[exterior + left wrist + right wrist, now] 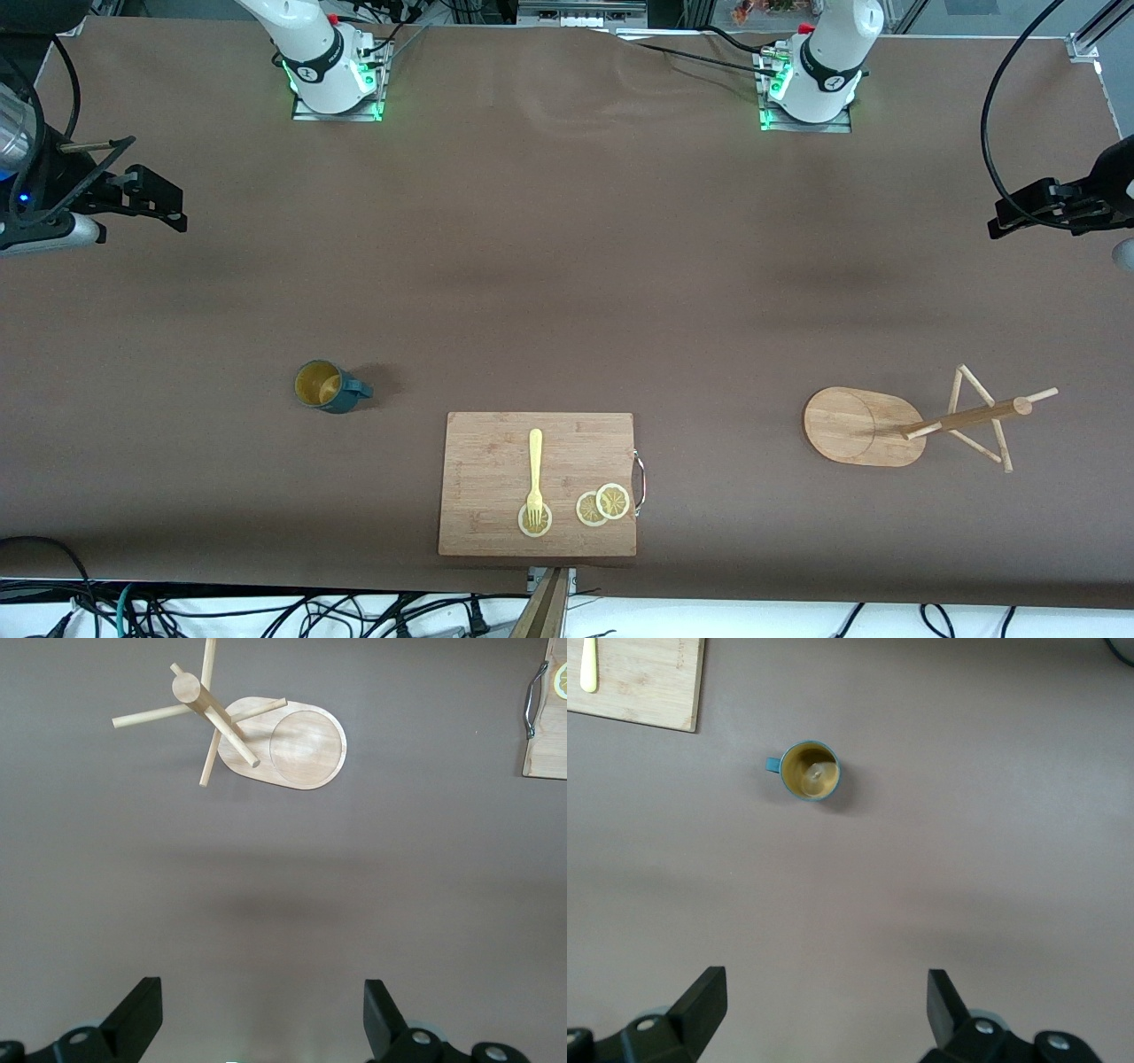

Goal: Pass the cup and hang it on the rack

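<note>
The cup [323, 386] stands upright on the brown tabletop [567, 266] at lower left of the front view, handle toward the cutting board [538, 484] — which carries a fork [534, 470] and lemon slices [602, 505]. The rack [895, 425] stands at lower right (pegs angled off its pole). Both arms wait: the left claw [261, 1019] and the right claw [824, 1014] hang wide and empty over bare tabletop.

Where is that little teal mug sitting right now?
The small teal mug stands upright on the brown table toward the right arm's end, beside the bamboo cutting board and slightly farther from the front camera.
</note>
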